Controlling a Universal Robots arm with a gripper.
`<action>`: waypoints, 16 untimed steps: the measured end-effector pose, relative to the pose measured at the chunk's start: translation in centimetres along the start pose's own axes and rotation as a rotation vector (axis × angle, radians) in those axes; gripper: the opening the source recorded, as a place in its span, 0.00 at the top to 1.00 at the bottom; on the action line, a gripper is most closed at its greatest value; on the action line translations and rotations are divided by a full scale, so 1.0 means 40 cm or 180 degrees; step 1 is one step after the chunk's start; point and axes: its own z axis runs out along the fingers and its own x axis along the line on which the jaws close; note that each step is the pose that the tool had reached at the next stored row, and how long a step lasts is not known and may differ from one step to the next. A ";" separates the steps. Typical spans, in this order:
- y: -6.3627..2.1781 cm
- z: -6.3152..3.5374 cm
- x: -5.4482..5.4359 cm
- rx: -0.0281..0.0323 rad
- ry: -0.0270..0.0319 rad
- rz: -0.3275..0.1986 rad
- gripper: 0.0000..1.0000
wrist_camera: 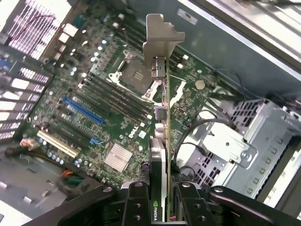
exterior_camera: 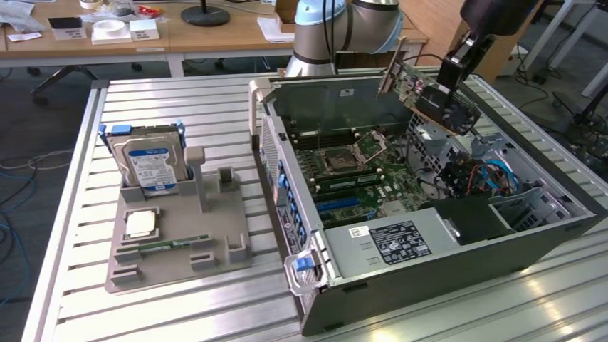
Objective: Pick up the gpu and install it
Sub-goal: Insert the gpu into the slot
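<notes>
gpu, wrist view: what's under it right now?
Held edge-on in the jaws, the gpu hangs over the motherboard: CPU socket and blue slot show beside it. The board strip directly beneath the card is covered.

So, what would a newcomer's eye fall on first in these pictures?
First, the hand holding the gpu in the air above the open computer case and its green motherboard. Next, the hard drive with a blue label, standing upright in a grey holder at the exterior view's left.
</notes>
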 end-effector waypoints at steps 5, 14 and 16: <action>0.000 0.002 0.000 -0.0005 0.0019 -0.0256 0.73; 0.000 0.006 0.000 -0.0013 0.0051 -0.0696 0.73; 0.000 0.007 0.000 -0.0015 0.0058 -0.0792 0.73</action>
